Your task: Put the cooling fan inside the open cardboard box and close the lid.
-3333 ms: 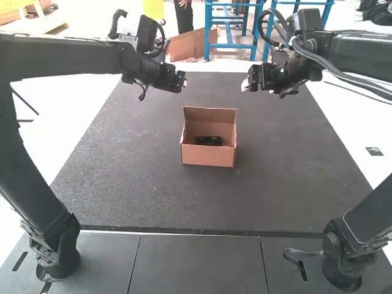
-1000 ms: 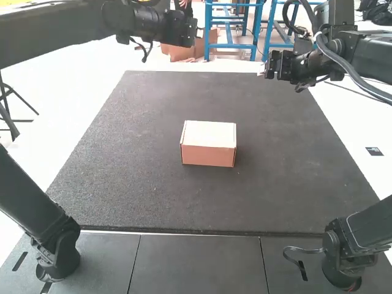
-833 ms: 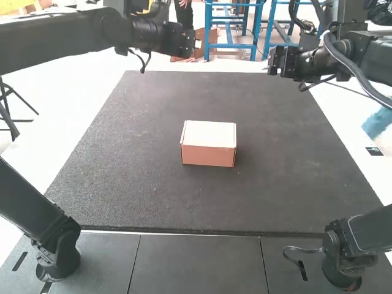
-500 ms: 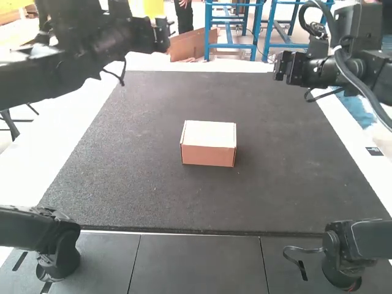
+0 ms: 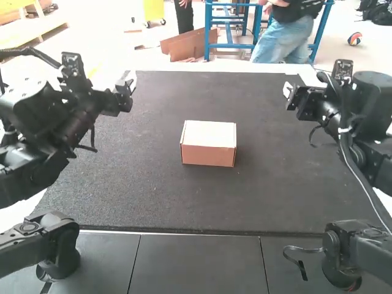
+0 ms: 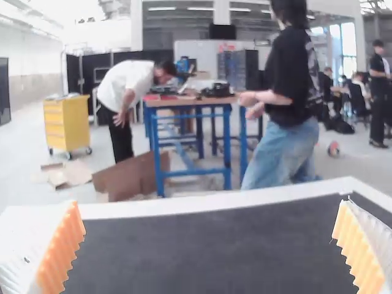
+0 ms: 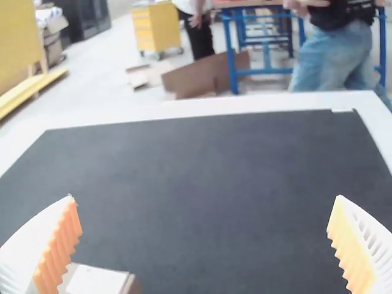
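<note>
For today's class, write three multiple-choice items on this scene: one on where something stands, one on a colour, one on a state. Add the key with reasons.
1. Where does the cardboard box stand?
A. Near the middle of the black mat
B. At the mat's left edge
C. Off the mat

2. What colour are the ribbed pads on the fingers?
A. Blue
B. Orange
C. Green

3. How is the box's lid?
A. Standing open
B. Shut
C. Torn off

Key: 1 A, the high view shows mat on every side of the box. 2 B, both wrist views show orange pads. 3 B, the top lies flat and closed.
</note>
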You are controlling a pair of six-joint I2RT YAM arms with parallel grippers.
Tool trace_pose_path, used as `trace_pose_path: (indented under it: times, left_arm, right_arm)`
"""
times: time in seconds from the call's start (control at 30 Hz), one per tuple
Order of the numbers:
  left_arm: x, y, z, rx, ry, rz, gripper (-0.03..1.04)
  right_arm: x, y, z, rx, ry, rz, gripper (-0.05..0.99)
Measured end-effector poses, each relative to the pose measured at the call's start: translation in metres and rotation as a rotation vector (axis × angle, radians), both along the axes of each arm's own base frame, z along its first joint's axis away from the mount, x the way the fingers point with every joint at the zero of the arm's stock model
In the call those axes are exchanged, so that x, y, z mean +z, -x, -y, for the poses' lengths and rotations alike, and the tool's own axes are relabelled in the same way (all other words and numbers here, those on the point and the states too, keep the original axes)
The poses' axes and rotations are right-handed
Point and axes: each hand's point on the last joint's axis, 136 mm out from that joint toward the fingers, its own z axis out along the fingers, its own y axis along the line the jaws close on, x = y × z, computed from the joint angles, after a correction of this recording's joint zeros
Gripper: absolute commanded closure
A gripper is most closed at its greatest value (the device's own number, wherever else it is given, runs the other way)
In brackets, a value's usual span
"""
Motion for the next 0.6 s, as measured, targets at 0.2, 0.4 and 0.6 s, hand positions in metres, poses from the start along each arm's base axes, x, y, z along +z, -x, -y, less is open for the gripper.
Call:
trace_pose_path:
  times: [0.2, 0.4, 0.6]
  left_arm:
    - [-0.030, 0.019, -0.025, 0.071, 0.000, 0.051, 0.05]
    - [-0.047, 0.040, -0.035, 0.086, 0.007, 0.086, 0.06]
    - [-0.062, 0.039, -0.035, 0.086, -0.003, 0.063, 0.06]
  right_arm:
    - [-0.014, 0.028, 0.013, -0.038, 0.014, 0.096, 0.02]
    - [-0.031, 0.048, 0.019, -0.051, 0.033, 0.137, 0.02]
    - [-0.033, 0.059, 0.020, -0.047, 0.045, 0.189, 0.02]
